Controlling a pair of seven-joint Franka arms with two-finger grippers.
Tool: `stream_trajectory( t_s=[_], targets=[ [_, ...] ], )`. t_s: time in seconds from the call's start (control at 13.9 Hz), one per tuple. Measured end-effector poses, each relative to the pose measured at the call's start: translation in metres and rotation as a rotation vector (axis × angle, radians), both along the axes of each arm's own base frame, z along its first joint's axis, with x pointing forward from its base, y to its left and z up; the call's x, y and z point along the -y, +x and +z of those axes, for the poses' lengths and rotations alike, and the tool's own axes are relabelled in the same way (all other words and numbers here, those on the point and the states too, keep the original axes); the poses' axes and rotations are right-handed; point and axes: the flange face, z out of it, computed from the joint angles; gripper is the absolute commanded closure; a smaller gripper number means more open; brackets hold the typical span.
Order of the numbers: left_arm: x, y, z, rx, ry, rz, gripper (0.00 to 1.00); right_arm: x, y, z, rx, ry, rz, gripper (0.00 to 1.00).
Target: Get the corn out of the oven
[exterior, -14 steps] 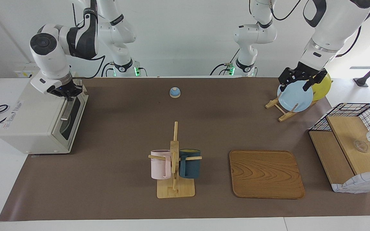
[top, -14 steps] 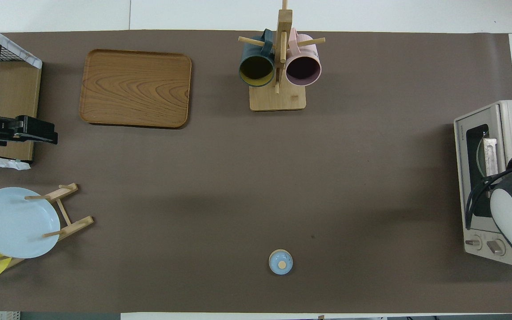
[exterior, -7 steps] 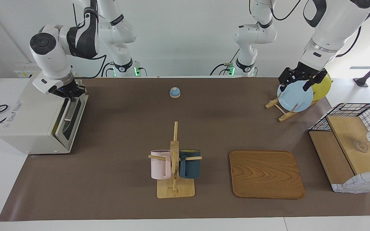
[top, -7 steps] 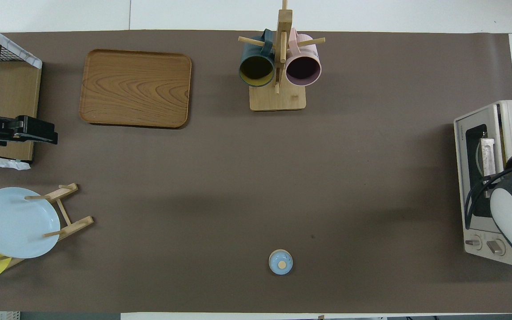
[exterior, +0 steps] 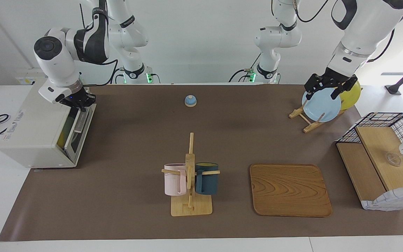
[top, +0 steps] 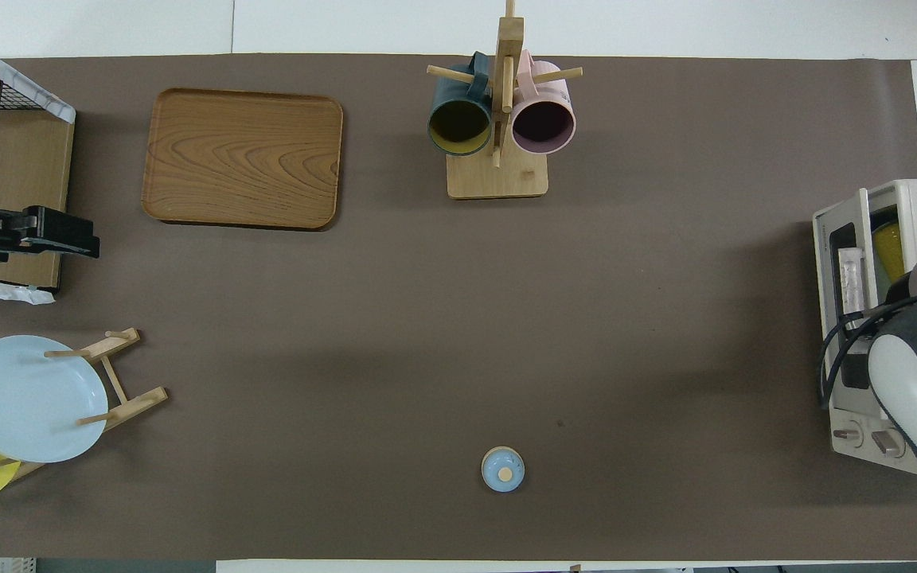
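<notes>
The off-white oven (exterior: 30, 133) stands at the right arm's end of the table, seen from above as a boxy oven (top: 916, 199). Its dark glass door (exterior: 77, 134) hangs partly open, tipped outward at the top. My right gripper (exterior: 79, 104) is shut on the door's metal bar handle (exterior: 79, 122); in the overhead view the arm hides the gripper, and only the handle (top: 851, 274) shows. In the gap a strip of yellow shows, the corn (exterior: 63, 134), also visible from above as the corn (top: 890, 239). My left gripper (exterior: 322, 92) waits open near the basket.
A plate rack (exterior: 304, 120) holds the blue plate and a yellow plate (exterior: 352, 94). A mug tree (exterior: 190, 175) with two mugs, a wooden tray (exterior: 289, 189), a small blue bell (exterior: 190, 100) and a wire-and-wood basket (exterior: 380, 157) stand on the brown mat.
The right gripper has pulled the handle outward and the oven door has swung further open. Yellow now shows in the gap. The left arm has barely moved.
</notes>
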Motion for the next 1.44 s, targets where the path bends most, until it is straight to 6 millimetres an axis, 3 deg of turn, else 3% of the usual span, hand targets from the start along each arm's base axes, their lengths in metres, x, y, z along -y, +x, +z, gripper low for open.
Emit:
stream_trajectory(
  t_s=[0.43, 1.44],
  targets=[
    [0.000, 0.000, 0.000, 0.000, 0.000, 0.000, 0.00, -0.032, 0.008, -0.018, 0.015, 0.023, 0.008, 1.00],
    [0.000, 0.000, 0.000, 0.000, 0.000, 0.001, 0.00, -0.057, 0.013, -0.047, 0.034, 0.052, -0.005, 1.00]
  ],
)
